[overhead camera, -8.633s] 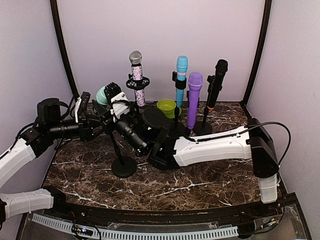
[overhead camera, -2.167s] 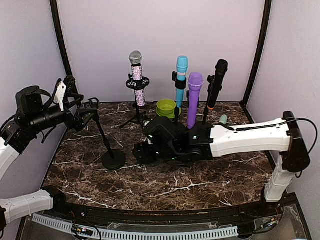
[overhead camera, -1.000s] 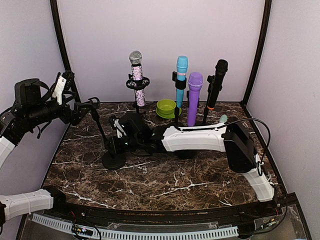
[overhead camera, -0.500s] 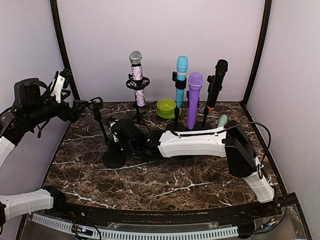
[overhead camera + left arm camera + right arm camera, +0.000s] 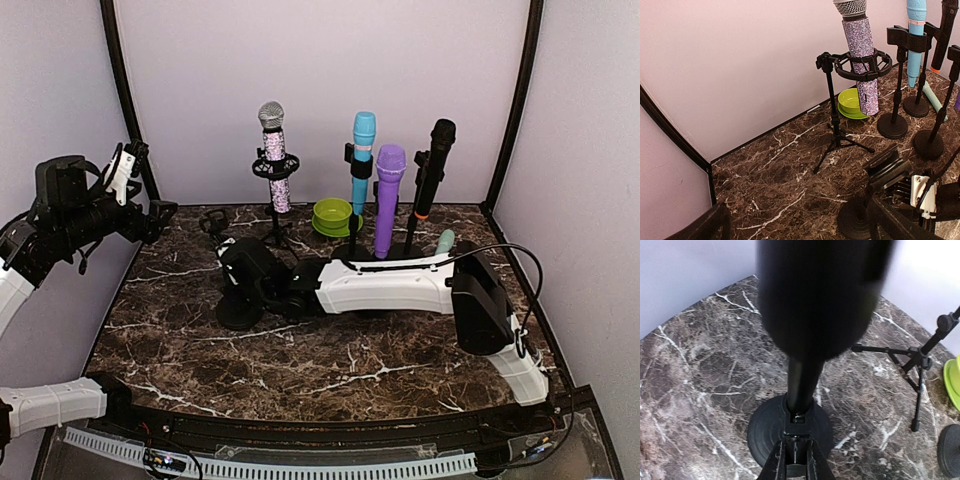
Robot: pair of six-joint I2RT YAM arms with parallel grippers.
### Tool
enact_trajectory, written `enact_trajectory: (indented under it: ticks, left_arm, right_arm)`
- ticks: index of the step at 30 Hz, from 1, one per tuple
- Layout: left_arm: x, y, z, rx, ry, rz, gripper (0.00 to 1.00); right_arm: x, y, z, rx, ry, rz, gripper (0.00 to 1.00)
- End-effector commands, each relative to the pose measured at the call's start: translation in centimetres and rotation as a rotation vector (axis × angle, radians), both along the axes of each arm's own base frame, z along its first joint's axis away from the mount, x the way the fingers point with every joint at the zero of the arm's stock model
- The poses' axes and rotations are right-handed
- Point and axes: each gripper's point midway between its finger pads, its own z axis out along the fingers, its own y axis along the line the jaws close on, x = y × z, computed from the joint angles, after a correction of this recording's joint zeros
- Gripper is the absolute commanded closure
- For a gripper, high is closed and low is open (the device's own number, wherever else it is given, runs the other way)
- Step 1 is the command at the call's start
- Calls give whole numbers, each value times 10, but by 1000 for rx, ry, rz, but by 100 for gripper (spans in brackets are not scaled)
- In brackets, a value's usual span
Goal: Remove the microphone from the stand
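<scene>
The empty black stand has a round base and its clip holds no microphone. My right gripper is low on its pole; in the right wrist view the fingers are closed tight on the pole's foot above the base. The teal microphone lies on the table behind my right arm, and also shows in the left wrist view. My left gripper is wide open and empty by the left wall, apart from the stand.
Along the back stand a sparkly microphone on a tripod, a blue one, a purple one and a black one. A green bowl sits between them. My right arm lies across the table's middle.
The stand has swung from leaning left to nearly upright, its clip moving right, away from my left gripper. My right gripper has moved down to the pole's foot.
</scene>
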Motion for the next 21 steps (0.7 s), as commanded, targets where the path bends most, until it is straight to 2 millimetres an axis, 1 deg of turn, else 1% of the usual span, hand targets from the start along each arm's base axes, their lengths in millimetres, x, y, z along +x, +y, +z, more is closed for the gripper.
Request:
enact_trajectory:
  ticks: [1, 2, 3, 4, 5, 6, 7, 11, 13, 15, 19, 21]
  left_arm:
    - [1, 3, 3, 6, -6, 11, 3]
    - [1, 2, 0, 6, 2, 8, 3]
    - [2, 2, -2, 5, 9, 5, 3]
    - [2, 0, -6, 4, 19, -4, 3]
    - [1, -2, -10, 2, 30, -13, 3]
    - [1, -5, -15, -4, 45, -24, 3]
    - [1, -6, -19, -10, 61, -30, 3]
    - [1, -14, -35, -37, 129, -57, 3]
    - [2, -19, -42, -50, 155, -79, 3]
    - [0, -27, -50, -60, 185, -118, 3]
    - [-6, -49, -77, -57, 292, -247, 1]
    - [-4, -54, -92, -65, 342, -265, 1]
  right_arm:
    - [5, -8, 17, -21, -97, -40, 67]
    - [2, -9, 16, -10, -89, -35, 52]
    - [-2, -11, 17, 11, -87, -32, 41]
    - [-7, -12, 19, 35, -88, -24, 33]
    - [-12, -15, 24, 64, -96, -17, 28]
    - [-16, -18, 28, 87, -108, -14, 26]
    - [-20, -21, 37, 117, -127, -14, 26]
    - [-30, -41, 51, 193, -177, -10, 23]
    - [-34, -50, 62, 240, -177, -9, 22]
    - [-38, -56, 67, 264, -154, -10, 21]
    - [-42, -68, 77, 295, -119, -27, 21]
    - [-45, -77, 81, 309, -110, -42, 21]
